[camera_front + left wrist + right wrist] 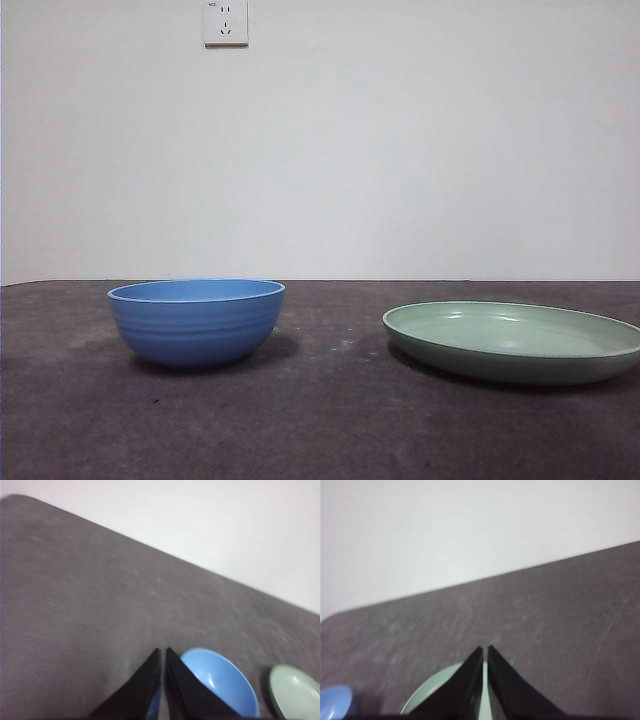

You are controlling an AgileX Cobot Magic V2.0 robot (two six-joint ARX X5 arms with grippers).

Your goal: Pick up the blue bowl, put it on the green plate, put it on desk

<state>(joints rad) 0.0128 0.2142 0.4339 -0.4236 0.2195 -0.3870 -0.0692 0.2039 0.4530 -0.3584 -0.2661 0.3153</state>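
The blue bowl (196, 320) stands upright on the desk (320, 420) at the left of the front view, empty. To its right lies the green plate (512, 340), apart from the bowl. No arm shows in the front view. In the left wrist view my left gripper (163, 651) is shut and hovers high above the desk, with the blue bowl (220, 682) just beyond its jaws and the green plate (295, 692) farther off. My right gripper (485, 649) is shut too, raised over the green plate (427, 695); a sliver of the blue bowl (334, 702) shows at the edge.
A white wall rises behind the desk, with a power socket (225, 22) high on it. The desk's far edge (150, 550) runs well behind both dishes.
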